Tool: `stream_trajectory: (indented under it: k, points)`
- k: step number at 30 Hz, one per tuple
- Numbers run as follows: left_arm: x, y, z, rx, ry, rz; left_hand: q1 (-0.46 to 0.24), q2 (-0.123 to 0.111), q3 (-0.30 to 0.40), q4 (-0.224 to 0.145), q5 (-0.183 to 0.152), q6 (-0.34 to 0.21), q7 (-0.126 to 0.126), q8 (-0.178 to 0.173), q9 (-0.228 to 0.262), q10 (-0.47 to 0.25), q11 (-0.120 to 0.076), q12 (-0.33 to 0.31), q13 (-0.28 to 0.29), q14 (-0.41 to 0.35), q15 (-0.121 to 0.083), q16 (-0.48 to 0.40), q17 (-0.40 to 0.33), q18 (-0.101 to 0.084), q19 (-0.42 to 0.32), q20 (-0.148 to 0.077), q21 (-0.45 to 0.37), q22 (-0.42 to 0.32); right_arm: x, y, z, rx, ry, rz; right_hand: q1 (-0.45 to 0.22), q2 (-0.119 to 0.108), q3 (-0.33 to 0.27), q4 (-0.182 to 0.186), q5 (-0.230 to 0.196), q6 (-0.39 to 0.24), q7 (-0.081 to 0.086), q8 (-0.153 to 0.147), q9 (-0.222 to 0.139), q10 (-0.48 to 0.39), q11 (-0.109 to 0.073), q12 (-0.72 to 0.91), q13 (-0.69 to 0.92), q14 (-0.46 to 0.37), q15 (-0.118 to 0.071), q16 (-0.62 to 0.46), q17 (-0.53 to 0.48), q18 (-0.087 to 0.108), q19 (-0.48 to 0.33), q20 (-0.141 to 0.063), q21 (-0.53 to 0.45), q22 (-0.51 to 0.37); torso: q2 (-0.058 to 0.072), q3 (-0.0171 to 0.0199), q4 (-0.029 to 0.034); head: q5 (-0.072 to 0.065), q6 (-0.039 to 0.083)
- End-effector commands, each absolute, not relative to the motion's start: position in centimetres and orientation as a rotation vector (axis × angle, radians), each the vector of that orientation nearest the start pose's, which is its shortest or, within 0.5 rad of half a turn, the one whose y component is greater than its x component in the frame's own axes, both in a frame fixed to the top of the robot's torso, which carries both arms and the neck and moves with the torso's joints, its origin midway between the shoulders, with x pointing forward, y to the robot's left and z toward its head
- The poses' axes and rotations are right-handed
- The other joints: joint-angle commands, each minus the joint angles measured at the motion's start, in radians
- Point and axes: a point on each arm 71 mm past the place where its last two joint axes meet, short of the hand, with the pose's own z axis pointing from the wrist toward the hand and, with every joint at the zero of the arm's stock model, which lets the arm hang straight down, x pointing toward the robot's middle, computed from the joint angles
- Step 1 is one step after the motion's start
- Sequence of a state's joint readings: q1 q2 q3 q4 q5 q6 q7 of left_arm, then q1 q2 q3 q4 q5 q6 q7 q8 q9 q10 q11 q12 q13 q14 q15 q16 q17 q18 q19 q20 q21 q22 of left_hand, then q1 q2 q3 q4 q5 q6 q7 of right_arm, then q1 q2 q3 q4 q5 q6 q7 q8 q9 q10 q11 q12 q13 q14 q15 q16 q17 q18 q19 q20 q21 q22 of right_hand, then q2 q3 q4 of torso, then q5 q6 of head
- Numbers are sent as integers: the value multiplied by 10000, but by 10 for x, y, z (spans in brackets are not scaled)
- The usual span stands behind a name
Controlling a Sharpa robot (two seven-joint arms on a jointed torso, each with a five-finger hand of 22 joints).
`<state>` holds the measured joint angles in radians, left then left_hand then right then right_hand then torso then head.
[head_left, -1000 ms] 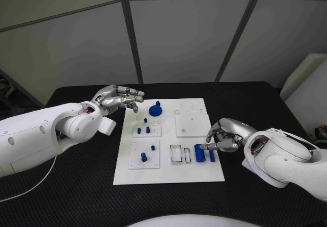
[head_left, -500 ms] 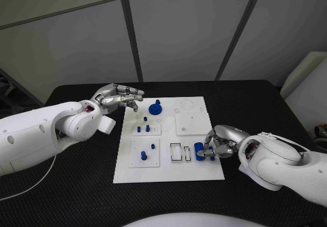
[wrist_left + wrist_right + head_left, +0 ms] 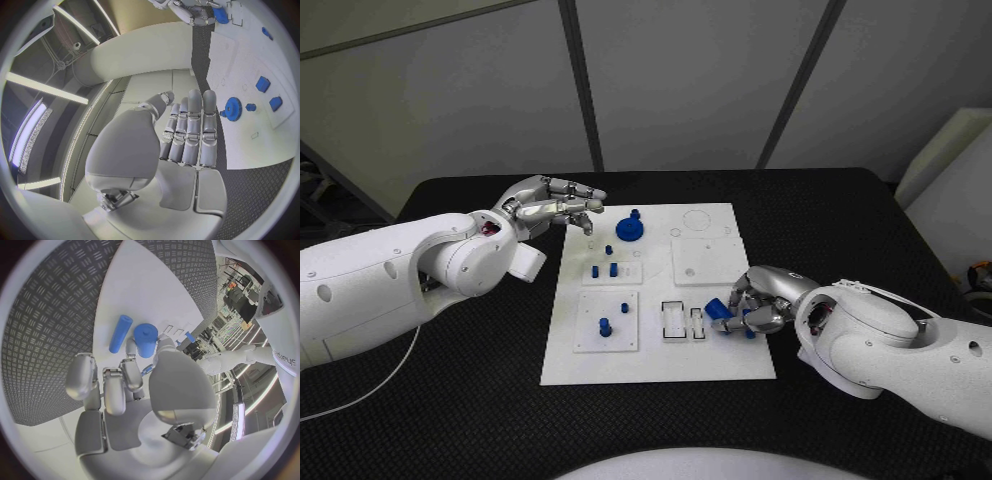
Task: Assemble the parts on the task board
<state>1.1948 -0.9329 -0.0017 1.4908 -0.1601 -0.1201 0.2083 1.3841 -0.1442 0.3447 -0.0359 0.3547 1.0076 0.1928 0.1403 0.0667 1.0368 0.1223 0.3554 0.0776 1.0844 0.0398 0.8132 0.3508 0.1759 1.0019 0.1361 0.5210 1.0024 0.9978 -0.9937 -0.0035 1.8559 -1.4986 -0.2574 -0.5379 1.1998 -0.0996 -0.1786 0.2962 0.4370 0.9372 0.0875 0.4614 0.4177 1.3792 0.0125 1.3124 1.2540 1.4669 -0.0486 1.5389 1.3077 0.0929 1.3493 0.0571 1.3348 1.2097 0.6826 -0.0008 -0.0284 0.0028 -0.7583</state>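
A: What has moved?
B: The right hand (image 3: 759, 305) has drawn in over the task board (image 3: 661, 365), tilting up the thick blue cylinder (image 3: 718, 310) it pinches beside the slim blue bar (image 3: 120, 333).
A: And the left hand (image 3: 555, 207)?
B: It hovers at the board's far left corner, fingers loosely spread, holding nothing, near the blue gear (image 3: 630, 233).

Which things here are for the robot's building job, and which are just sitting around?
For the job: the white task board; the thick blue cylinder the right hand is gripping; the thin blue rod beside it; the blue gear; the small blue pegs.

Just around: the black table; the left hand, hovering and holding nothing.
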Motion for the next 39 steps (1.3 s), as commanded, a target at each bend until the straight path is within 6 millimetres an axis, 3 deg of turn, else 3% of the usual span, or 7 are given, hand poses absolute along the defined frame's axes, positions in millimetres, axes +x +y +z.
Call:
stream_trajectory:
  k: [1, 7, 13, 19, 28, 32, 39]
  points:
    - [491, 251, -177, -10185, 16490, -14846, 7, 80, -39, -4, -29, -86, 10, 26, 9, -97, 5, 41, 13, -22, 46, -41, -14, 54, -3, 39, -47, -8, 389, -198, -244, 316, 19916, 4260, -61, 61, 20, -29, 105, -114, -14, 21, 19, -63, -6, -34, 17, 883, -33, 12, 1885, -127, -8, 38, -31, -10, 7, 0, 2, 20, -10]
    - [491, 252, -177, -10191, 16505, -14839, 7, 80, -39, -4, -29, -86, 10, 26, 9, -97, 5, 41, 13, -22, 46, -41, -14, 54, -3, 39, -47, -8, 389, -195, -245, 395, 19791, 4333, 151, 229, 114, -51, 345, -200, -25, 139, 184, -46, -18, -32, 83, 887, -42, 18, 1904, -129, 2, 33, -25, 10, -2, 6, 2, 46, -22]
    - [491, 253, -177, -10200, 16506, -14826, -10, 91, -50, 12, -26, -94, 11, 30, 8, -112, 6, 53, 12, -22, 49, -39, -19, 55, -2, 43, -60, -20, 387, -194, -239, 715, 19324, 4616, 345, 367, 147, -60, 842, -214, -58, 266, 347, 72, -49, 79, 272, 910, -66, 61, 2008, -150, 71, 14, 44, 118, -12, 19, -15, 73, -9]
    - [491, 253, -178, -10209, 16513, -14821, -10, 91, -50, 12, -26, -94, 11, 30, 8, -112, 6, 53, 12, -22, 49, -39, -19, 55, -2, 43, -60, -20, 380, -191, -230, 1190, 18747, 5126, 403, 481, 144, -46, 1223, -191, -86, 339, 450, 124, -77, 107, 352, 929, -88, 99, 2098, -166, 121, -6, 96, 196, -21, 6, -15, 76, 17]
    - [491, 252, -179, -10211, 16533, -14840, -10, 91, -50, 12, -26, -94, 11, 30, 8, -112, 6, 53, 12, -22, 49, -39, -19, 55, -2, 43, -60, -20, 374, -180, -221, 1597, 18344, 5866, 210, 639, 87, -32, 1235, -80, -139, 430, 549, 183, -115, 138, 425, 949, -114, 139, 2192, -189, 194, -27, 175, 312, -8, -14, 30, 53, 79]
    - [491, 251, -179, -10205, 16534, -14853, -10, 91, -50, 12, -26, -94, 11, 30, 8, -112, 6, 53, 12, -22, 49, -39, -19, 55, -2, 43, -60, -20, 374, -170, -223, 1533, 18595, 6119, 174, 680, 77, -31, 1238, -55, -154, 447, 573, 186, -128, 127, 423, 950, -125, 142, 2199, -191, 202, -34, 184, 326, -2, -4, 24, 111, 78]
    - [490, 251, -178, -10199, 16541, -14868, -10, 91, -50, 12, -26, -94, 11, 30, 8, -112, 6, 53, 12, -22, 49, -39, -19, 55, -2, 43, -60, -20, 377, -152, -230, 1221, 19192, 6382, -102, 800, -74, -31, 756, -49, -184, 474, 691, 149, -155, 3, 357, 941, -155, 124, 2159, -186, 182, -67, 168, 311, 5, -13, 16, 156, 74]
